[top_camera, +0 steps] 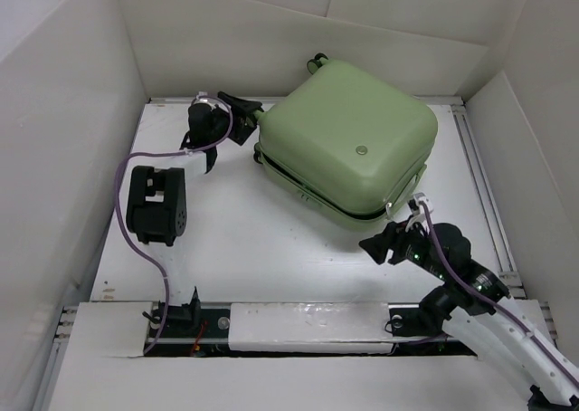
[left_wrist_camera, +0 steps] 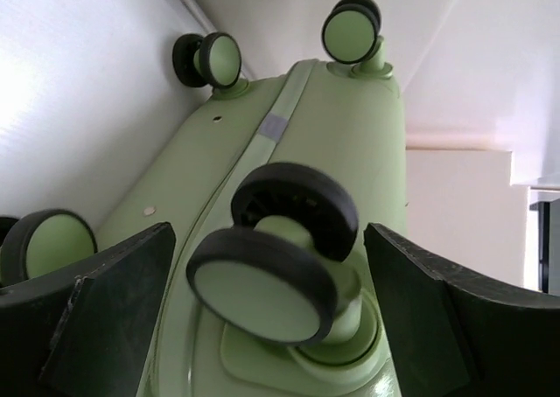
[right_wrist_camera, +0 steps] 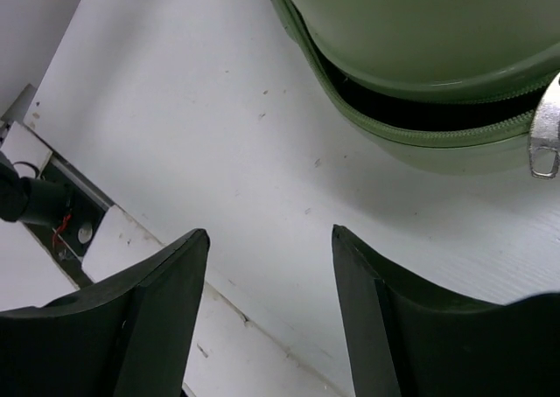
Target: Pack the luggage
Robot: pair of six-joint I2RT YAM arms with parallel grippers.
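We'd steady the suitcase [top_camera: 335, 130] by its wheel [left_wrist_camera: 276, 261] with the left gripper [left_wrist_camera: 267, 240], right gripper [right_wrist_camera: 269, 235] catching the zipper pull [right_wrist_camera: 546, 139] (both gape empty)

The luggage [top_camera: 348, 139], upper centre, is pale sage green with a small silver badge [top_camera: 361, 148]. Its wheels [left_wrist_camera: 271, 257] are black with green hubs. The counter [top_camera: 244, 239] is white. The left pincer [left_wrist_camera: 271, 318] and right pincer [right_wrist_camera: 267, 235] are black.

1. No legible text, number or brand name in any view.
2. Round silver badge [top_camera: 362, 148] on the luggage [top_camera: 335, 112] shell: too small to read.
3. Grey tab [left_wrist_camera: 276, 124] on the shell seam, left wrist view: no print visible.
4. Metal zip pull [right_wrist_camera: 544, 143], right wrist view: no readable marking.
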